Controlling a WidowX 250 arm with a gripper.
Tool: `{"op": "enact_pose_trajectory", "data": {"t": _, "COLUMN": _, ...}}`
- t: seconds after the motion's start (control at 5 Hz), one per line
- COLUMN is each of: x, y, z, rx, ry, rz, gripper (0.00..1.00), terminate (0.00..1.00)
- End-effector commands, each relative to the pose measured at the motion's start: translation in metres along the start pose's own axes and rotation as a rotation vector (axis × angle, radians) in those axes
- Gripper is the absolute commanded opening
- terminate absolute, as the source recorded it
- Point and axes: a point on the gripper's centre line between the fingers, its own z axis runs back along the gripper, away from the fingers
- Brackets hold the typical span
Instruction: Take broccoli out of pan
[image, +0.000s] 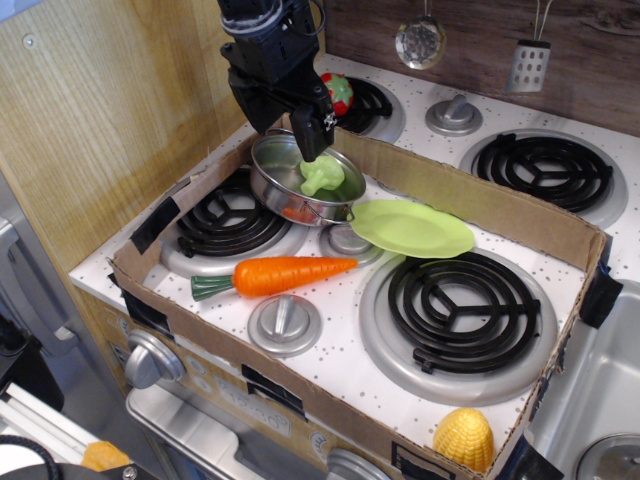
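The light-green broccoli (322, 176) lies inside the shiny steel pan (264, 186), against its right side, with the carrot's orange reflection on the pan's outer front wall. The pan stands on the back edge of the left front burner, inside the cardboard box. My black gripper (284, 138) hangs over the back of the pan, open and empty. Its right finger (312, 138) is just above and behind the broccoli, and I cannot tell if it touches it. Its left finger is over the pan's back-left rim.
An orange carrot (277, 274) lies in front of the pan. A lime-green plate (412, 228) sits to the pan's right. The cardboard box wall (480, 205) rings the stove top. A red toy (339, 92) is behind the box and yellow corn (463, 437) at the front right.
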Motion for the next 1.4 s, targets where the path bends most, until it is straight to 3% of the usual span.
{"op": "enact_pose_trajectory", "data": {"t": 0.0, "x": 0.032, "y": 0.013, "z": -0.007, "rx": 0.013, "ry": -0.056, "rz": -0.015, "gripper": 1.00, "terminate": 0.00}}
{"op": "enact_pose_trajectory", "data": {"t": 0.6, "x": 0.024, "y": 0.003, "z": -0.031, "rx": -0.030, "ry": -0.053, "rz": 0.031, "gripper": 1.00, "terminate": 0.00}}
{"op": "enact_pose_trajectory", "data": {"t": 1.2, "x": 0.016, "y": -0.003, "z": -0.058, "rx": -0.066, "ry": -0.088, "rz": 0.022, "gripper": 1.00, "terminate": 0.00}}
